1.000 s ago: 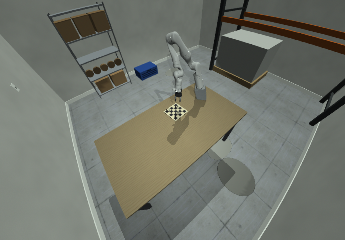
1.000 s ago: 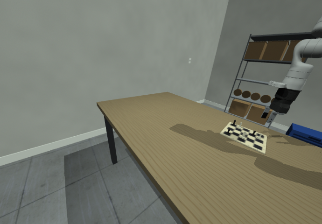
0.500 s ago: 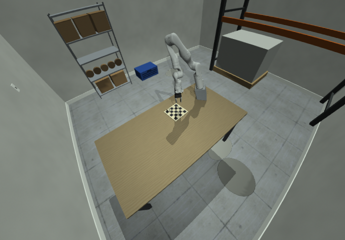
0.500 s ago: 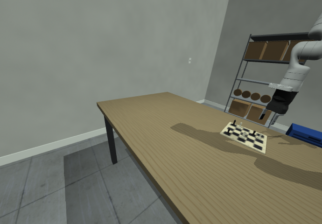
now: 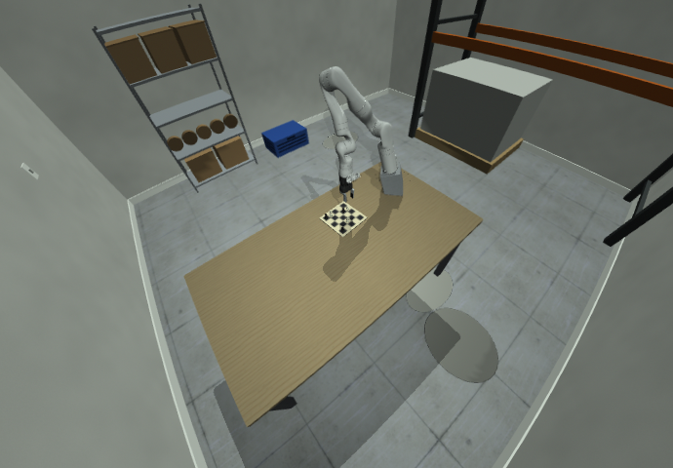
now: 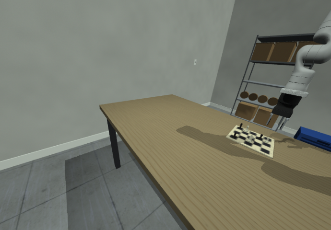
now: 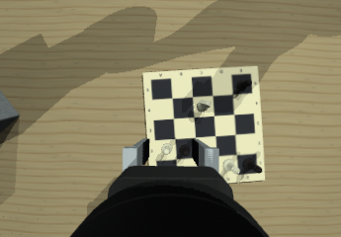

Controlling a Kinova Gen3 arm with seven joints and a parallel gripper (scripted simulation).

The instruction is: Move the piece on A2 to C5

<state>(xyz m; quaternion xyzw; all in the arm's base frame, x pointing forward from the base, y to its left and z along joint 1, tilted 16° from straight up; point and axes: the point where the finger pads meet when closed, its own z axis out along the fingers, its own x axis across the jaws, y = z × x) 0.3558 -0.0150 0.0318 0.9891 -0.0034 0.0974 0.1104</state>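
The board (image 6: 272,148) (image 7: 258,135) lies flat on the table. The white piece on A2 (image 6: 266,140) (image 7: 166,148) stands upright. C5 (image 7: 202,85) is a dark square with no piece on it. A black piece (image 6: 261,136) (image 7: 185,149) stands on B2, right beside the A2 piece. A white piece (image 6: 250,138) (image 7: 203,106) stands on C4, bordering C5. My gripper (image 5: 348,196) (image 6: 275,125) (image 7: 170,147) is open and empty, pointing down above the A-B side of the board. In the wrist view both A2 and B2 pieces appear between its fingers, well below them.
A black piece (image 6: 235,134) (image 7: 242,85) stands on E5. A white piece (image 6: 247,128) (image 7: 228,165) stands on D1 and a black piece (image 6: 241,125) (image 7: 249,164) on E1. The arm's grey base block (image 5: 391,182) stands at the table's edge.
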